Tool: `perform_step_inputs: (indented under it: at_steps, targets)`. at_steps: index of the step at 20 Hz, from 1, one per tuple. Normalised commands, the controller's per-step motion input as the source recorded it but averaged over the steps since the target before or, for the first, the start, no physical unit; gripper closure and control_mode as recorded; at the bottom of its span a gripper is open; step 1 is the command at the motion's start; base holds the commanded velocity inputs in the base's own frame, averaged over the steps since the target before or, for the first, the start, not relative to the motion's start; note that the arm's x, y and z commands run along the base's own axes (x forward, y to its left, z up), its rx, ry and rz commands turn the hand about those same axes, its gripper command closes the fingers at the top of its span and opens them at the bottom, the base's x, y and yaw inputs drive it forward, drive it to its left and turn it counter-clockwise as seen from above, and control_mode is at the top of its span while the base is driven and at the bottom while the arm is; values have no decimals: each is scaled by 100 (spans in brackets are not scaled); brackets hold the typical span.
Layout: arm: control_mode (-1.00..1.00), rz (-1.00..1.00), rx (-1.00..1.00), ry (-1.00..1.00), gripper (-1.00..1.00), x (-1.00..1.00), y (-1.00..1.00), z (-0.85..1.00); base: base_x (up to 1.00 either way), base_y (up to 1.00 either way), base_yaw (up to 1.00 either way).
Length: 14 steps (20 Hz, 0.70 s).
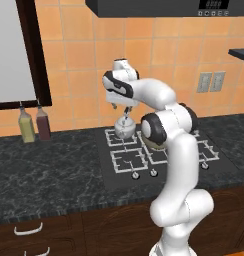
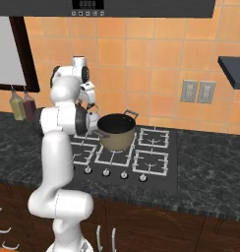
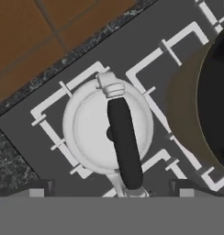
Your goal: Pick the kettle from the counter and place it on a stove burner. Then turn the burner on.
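Kettle [image 3: 107, 133] sits on rear-left stove burner [image 3: 49, 103], beside tan pot [image 2: 116, 131]. Pincer [image 1: 125, 108] wide, empty, directly above the handle. Placement done; next: retract, find matching knob [image 1: 135, 175], turn.

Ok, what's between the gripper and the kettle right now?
Nothing. In the hand view the open gripper sits straight above the kettle, its handle running between the fingertips with only air in the gap.

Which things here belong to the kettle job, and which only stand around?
For the job:
- kettle, sitting on a stove burner
- gripper, open above the kettle
- knobs at the cooktop's front

Standing around:
- pot on a neighbouring burner
- two bottles by the wall
- wall sockets
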Motion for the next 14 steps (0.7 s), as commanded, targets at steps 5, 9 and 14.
perform_step_inputs:
  at_steps: [5,9,14]
  targets:
    - [-100,0,0,0,-100,-63,0,38,0,0,0]
    - [-100,0,0,0,-100,-100,0,14,0,0,0]
    - [-100,0,0,-1,-100,-100,-29,0,0,0,0]
